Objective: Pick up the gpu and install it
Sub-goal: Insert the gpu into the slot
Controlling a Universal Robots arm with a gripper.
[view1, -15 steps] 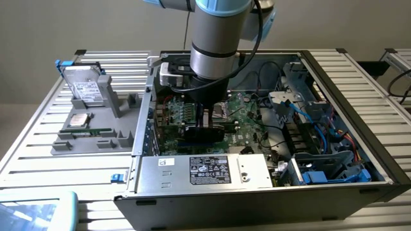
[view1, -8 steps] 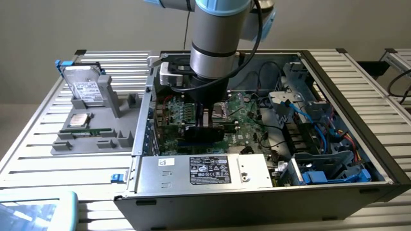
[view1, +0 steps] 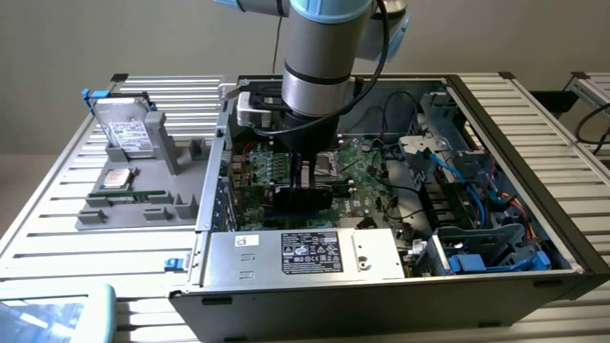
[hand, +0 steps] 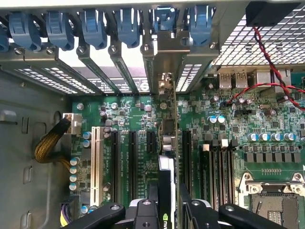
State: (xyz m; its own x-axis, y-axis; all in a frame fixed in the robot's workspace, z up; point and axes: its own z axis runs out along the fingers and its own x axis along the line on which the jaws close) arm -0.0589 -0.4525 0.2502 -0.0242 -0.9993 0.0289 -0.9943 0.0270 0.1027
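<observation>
Silver arm (view1: 313,78) — black pincer (view1: 305,179)

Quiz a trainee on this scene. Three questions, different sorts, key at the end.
1. True or false: the gripper holds the gpu inside the computer case.
2. Where do the hard drives sit? A: on the grey tray beside the case. B: inside the case. C: in the gripper.
3. Fill in: the clips above the rear slot openings are coloured ____.
Key: 1 true; 2 A; 3 blue.
</observation>
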